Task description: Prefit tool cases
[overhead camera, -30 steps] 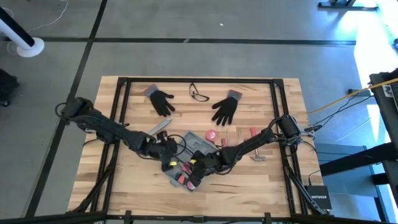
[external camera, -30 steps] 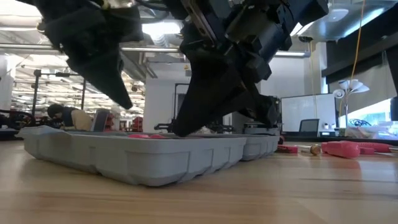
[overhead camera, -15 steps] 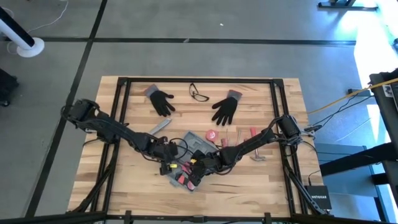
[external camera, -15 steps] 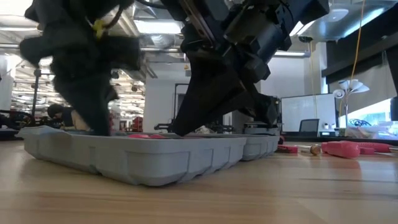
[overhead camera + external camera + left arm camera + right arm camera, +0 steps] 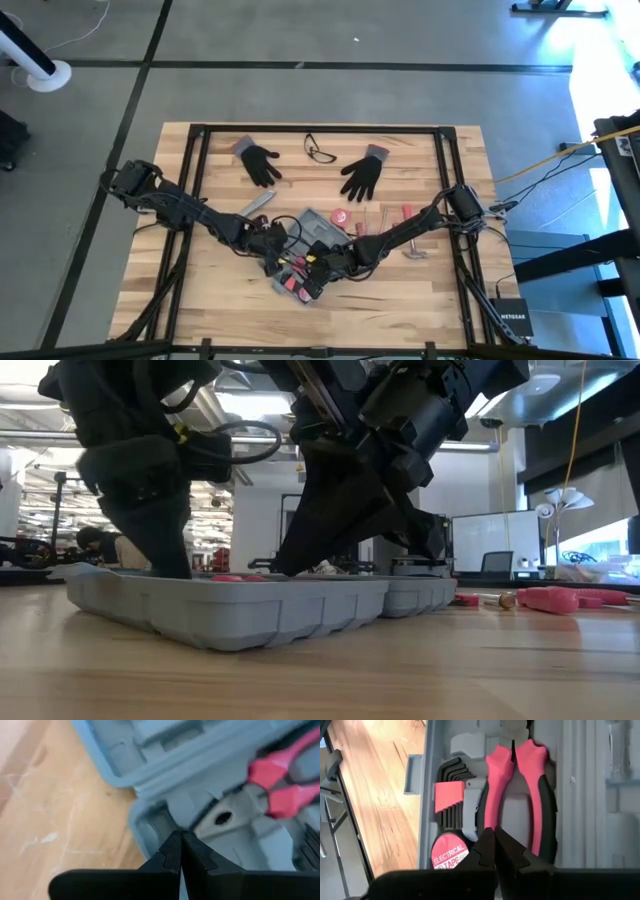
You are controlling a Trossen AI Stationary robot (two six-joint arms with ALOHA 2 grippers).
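I see the tool case [image 5: 300, 255] lying open a little toward the bench's near edge from the middle, both halves flat on the wood. My right wrist camera looks straight into it: pink-handled pliers [image 5: 520, 795] sit in their recess, a set of hex keys [image 5: 451, 795] in a pink holder lies beside them, and a pink roll [image 5: 449, 855] reads "ELECTRICAL TAPE". The overhead camera cannot resolve that lettering; it only shows pink spots in the grey tray. The right gripper [image 5: 312, 283] hangs over the case's near end with its fingers clenched together on nothing. The left gripper [image 5: 272, 250] is at the case's left rim, fingers likewise pressed shut and empty; its wrist camera shows the tips over a corner pocket beside more pink handles. From table height both grippers reach down to the tray. Farther out, two black gloves [image 5: 262, 163] and a pair of glasses [image 5: 319, 151] lie near the far edge, with a grey bar [image 5: 257, 205] between the left glove and the case. A black box [image 5: 512, 322] at the bench's near right corner reads "NETGEAR".
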